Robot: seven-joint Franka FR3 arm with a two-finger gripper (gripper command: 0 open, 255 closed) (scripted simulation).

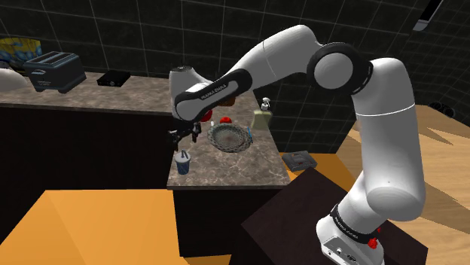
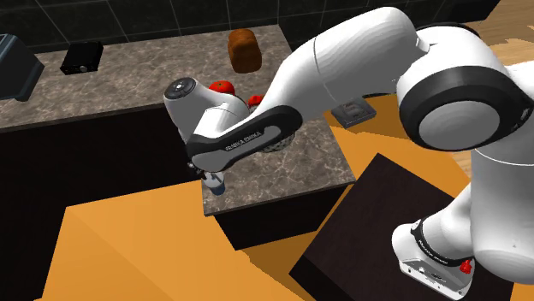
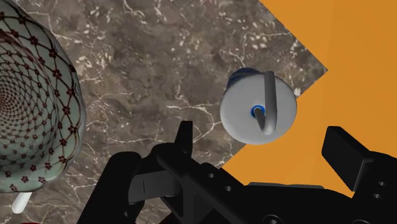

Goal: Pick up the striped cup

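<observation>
The striped cup (image 1: 183,163) is small, blue and white, with a pale lid and a straw. It stands upright near the front corner of the marble counter (image 1: 233,169), by the edge. My black gripper (image 1: 185,140) hangs just above it, open. In the wrist view the cup's lid (image 3: 257,113) sits below and between my fingertips (image 3: 184,137), and neither finger touches it; the gripper (image 3: 264,149) holds nothing. From the second exterior view the cup (image 2: 217,185) peeks out under my wrist.
A patterned bowl (image 1: 230,138) stands close beside the cup, with a red fruit (image 1: 224,120) and a soap bottle (image 1: 261,117) behind it. A toaster (image 1: 54,71) and a black box (image 1: 114,77) sit on the back counter. Orange floor (image 1: 98,226) lies below the counter edge.
</observation>
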